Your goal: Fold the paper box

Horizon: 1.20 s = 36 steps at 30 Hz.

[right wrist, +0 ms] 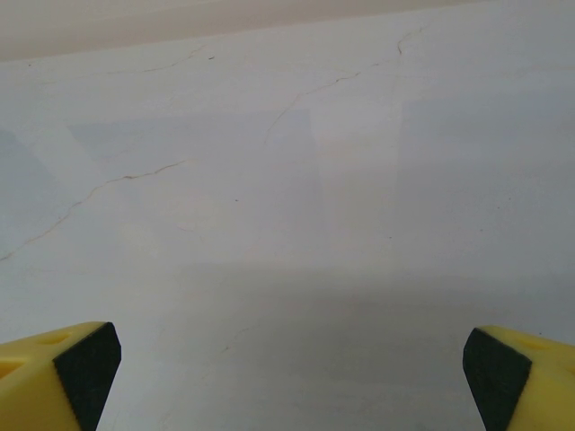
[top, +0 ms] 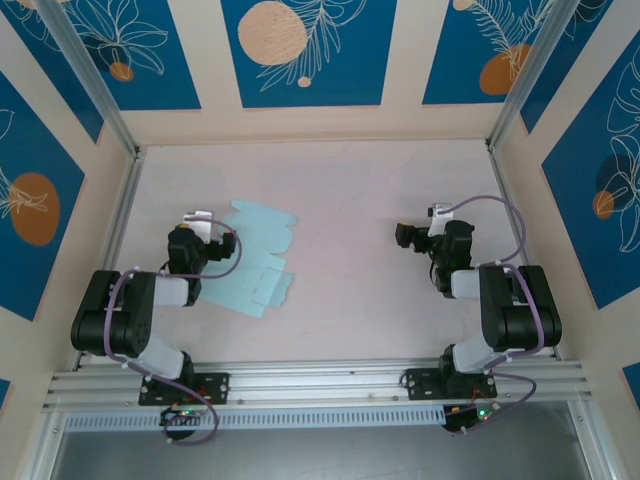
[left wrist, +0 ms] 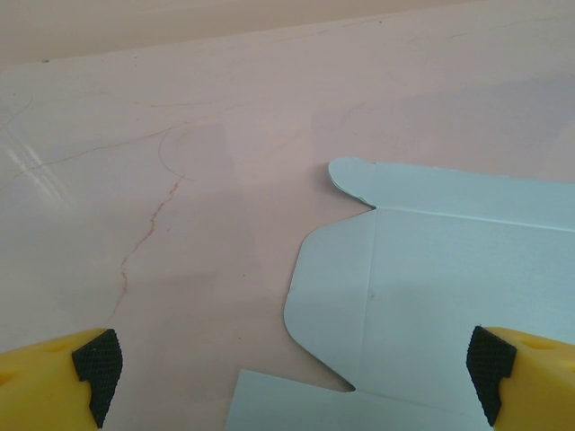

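The paper box [top: 255, 262] is a flat pale-blue die-cut sheet lying on the table left of centre, with scalloped tabs along its far edge. In the left wrist view, a rounded flap and creased panels of the paper box [left wrist: 431, 269] spread across the right half. My left gripper [top: 200, 230] hovers at the sheet's left edge. It is open [left wrist: 292, 368], its black pads [left wrist: 97, 359] wide apart with nothing between them. My right gripper [top: 412, 236] hangs over bare table on the right, well away from the sheet. It is open [right wrist: 292, 364], its pads [right wrist: 494, 368] wide apart and holding nothing.
Blue-and-cream patterned walls enclose the pale table [top: 350, 200] on three sides, with metal rails in the corners. An aluminium rail [top: 320, 385] along the near edge carries both arm bases. Thin hairline cracks mark the tabletop [right wrist: 135, 175].
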{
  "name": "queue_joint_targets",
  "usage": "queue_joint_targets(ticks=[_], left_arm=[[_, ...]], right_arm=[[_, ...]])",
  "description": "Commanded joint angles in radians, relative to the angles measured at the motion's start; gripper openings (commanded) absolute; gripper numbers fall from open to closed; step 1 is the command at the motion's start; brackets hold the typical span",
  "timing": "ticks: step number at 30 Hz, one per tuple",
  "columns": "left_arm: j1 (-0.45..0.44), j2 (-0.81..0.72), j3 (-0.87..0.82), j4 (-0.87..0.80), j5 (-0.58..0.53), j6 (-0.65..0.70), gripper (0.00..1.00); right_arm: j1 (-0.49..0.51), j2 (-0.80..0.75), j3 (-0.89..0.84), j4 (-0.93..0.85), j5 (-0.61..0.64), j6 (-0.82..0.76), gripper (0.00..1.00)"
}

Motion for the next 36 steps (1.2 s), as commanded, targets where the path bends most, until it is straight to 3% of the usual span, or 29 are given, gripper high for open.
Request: queue_joint_targets(ticks=[1,9,17,22,25,31,36], left_arm=[[0.005,0.002,0.006,-0.001,0.013,-0.007,1.0],[0.005,-0.065,-0.005,-0.031,-0.018,-0.019,1.0],[0.006,-0.316,-0.031,-0.211,-0.096,-0.059,1.0],[0.006,-0.502,-0.034,-0.404,-0.128,-0.137,1.0],[0.006,-0.631,-0.052,-0.51,-0.137,-0.201,1.0],[0.006,-0.872,-0.074,-0.682,-0.175,-0.283,1.0],[0.004,-0.972,-0.114,-0.681,-0.198,-0.351,1.0]], right_arm=[[0.003,0.0,0.016,0.002,-0.017,-0.022,0.99],[0.014,-0.051,0.062,-0.117,0.016,-0.023,1.0],[0.05,-0.262,0.135,-0.472,0.145,0.073,0.99],[0.099,-0.399,0.209,-0.785,0.235,0.249,1.0],[0.178,-0.438,0.26,-0.972,0.292,0.348,1.0],[0.434,-0.458,0.33,-1.217,0.387,0.554,1.0],[0.612,-0.431,0.31,-1.216,0.282,0.752,1.0]])
